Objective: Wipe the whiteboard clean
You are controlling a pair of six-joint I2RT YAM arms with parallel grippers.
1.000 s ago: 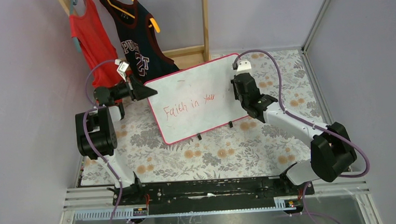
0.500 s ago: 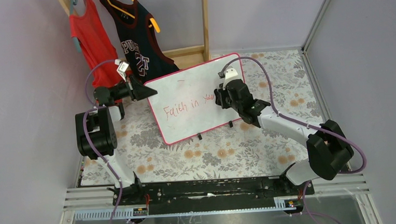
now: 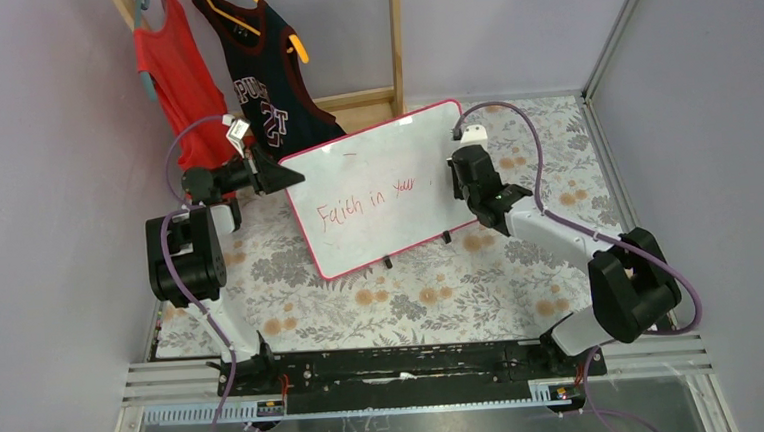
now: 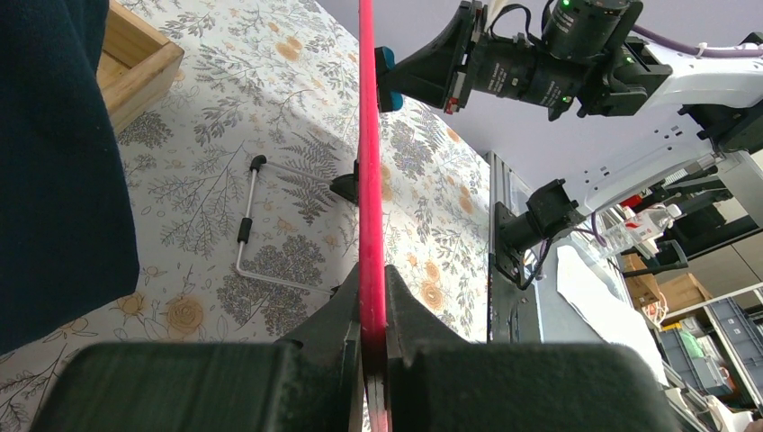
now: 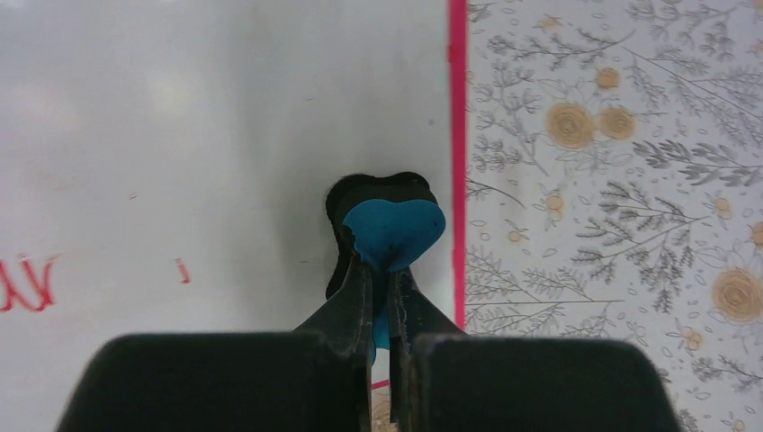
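- Red lettering (image 3: 367, 199), reading roughly "Faith in your", was seen across the middle of the whiteboard (image 3: 384, 151). The board was stood on its small black feet on the floral table cover (image 3: 443, 292), toward the far middle of the table, with its face turned to the near side.
- The board's left edge was taken by the left gripper (image 4: 373, 292). Its jaws were clenched on the thin pink-red frame, so the board was held steady.
- A blue eraser (image 5: 393, 229) with a dark backing was grasped in the right gripper (image 5: 382, 283), the jaws being clamped tight on it. The pad appeared to be pressed against the white face just inside the right frame edge.
- Around the pad the surface was seen to be nearly bare. In the right wrist view only a small red fleck (image 5: 183, 270) and the tail of a word were visible farther left.
- The step in hand was judged to be the wiping itself, with the pad at the right end of the board. As almost the whole line of writing was yet to be removed, the task was judged to be at an early stage.
- The next move was judged to call for the pad to be drawn leftward along the line of writing under firm contact. The left-hand clamp would have to be held meanwhile, so that the board was neither pushed back nor tipped.
- A red top (image 3: 174, 78) and a dark jersey (image 3: 265, 83) were hung at the far left behind the board, apart from the work.
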